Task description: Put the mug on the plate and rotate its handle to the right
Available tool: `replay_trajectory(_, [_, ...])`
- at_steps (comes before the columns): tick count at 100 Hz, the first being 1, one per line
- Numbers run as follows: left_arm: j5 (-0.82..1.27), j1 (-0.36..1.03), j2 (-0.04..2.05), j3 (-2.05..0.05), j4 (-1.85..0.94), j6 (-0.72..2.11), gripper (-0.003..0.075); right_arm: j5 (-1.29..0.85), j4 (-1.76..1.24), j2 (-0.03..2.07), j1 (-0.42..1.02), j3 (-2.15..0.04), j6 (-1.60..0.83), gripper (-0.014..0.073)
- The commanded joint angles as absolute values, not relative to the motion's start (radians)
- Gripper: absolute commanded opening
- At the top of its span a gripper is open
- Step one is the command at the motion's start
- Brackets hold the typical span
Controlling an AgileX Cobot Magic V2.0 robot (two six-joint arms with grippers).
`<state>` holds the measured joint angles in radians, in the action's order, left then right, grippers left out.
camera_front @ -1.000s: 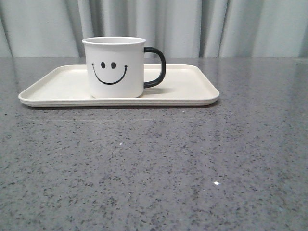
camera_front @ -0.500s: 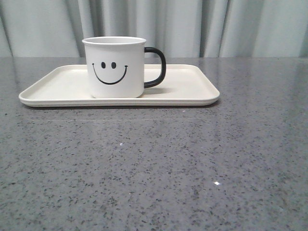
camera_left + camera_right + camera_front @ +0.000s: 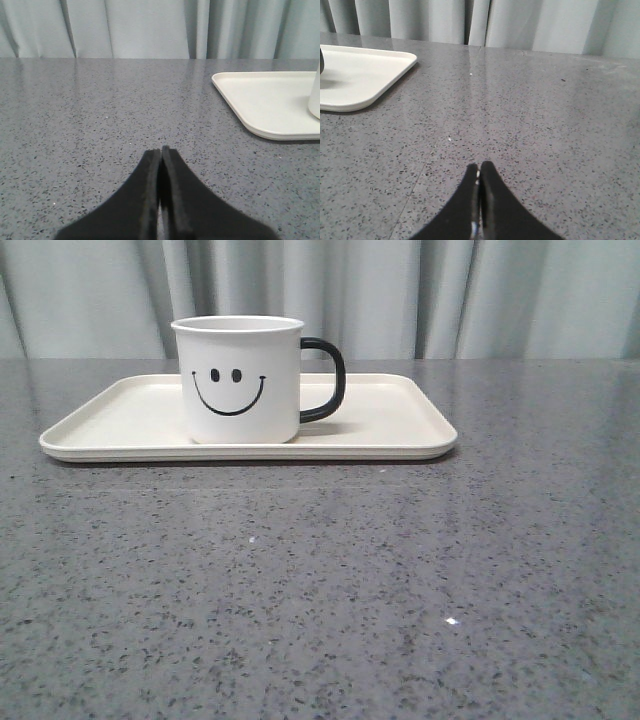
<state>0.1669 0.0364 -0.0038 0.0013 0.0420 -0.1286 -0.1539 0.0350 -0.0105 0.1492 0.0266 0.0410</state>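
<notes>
The mug (image 3: 240, 380) is standing upright on the plate (image 3: 130, 420), a little left of the plate's middle and close to its near rim. Its smiley face is pointing toward the front camera. The handle (image 3: 328, 380) is sticking out to the right of the mug, its loop showing in full profile over the plate's right half. The plate is lying flat on the table (image 3: 320, 590), long side across the view, with pale curtains (image 3: 400, 295) hanging behind the table's far edge.

Neither arm is showing in the front view.

In the left wrist view, the left gripper (image 3: 161, 150) is sitting just above the table with its two black fingers pressed together, holding nothing. The plate's (image 3: 265, 105) left end is lying well apart from it, off to one side, and a sliver of the mug (image 3: 315, 95) is showing at the frame's edge, standing on the plate.

In the right wrist view, the right gripper (image 3: 479, 167) is likewise sitting low over the table, fingers closed against each other and empty. The plate's (image 3: 365, 75) right end is lying well apart from it, and a dark sliver at the frame's edge is sitting over the plate; what it is cannot be told from this view.
</notes>
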Motion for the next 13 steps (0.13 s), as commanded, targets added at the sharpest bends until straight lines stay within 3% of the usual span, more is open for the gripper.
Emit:
replay_trajectory(1, [0.077,0.034,-0.033,0.01,0.042,-0.135,-0.002,-0.071,0.038,-0.03,0.142,0.028,0.042,-0.0065])
replay_trajectory(13, [0.077,0.034,-0.033,0.01,0.042,-0.135,-0.002,-0.071,0.038,-0.03,0.142,0.028,0.042,-0.0065])
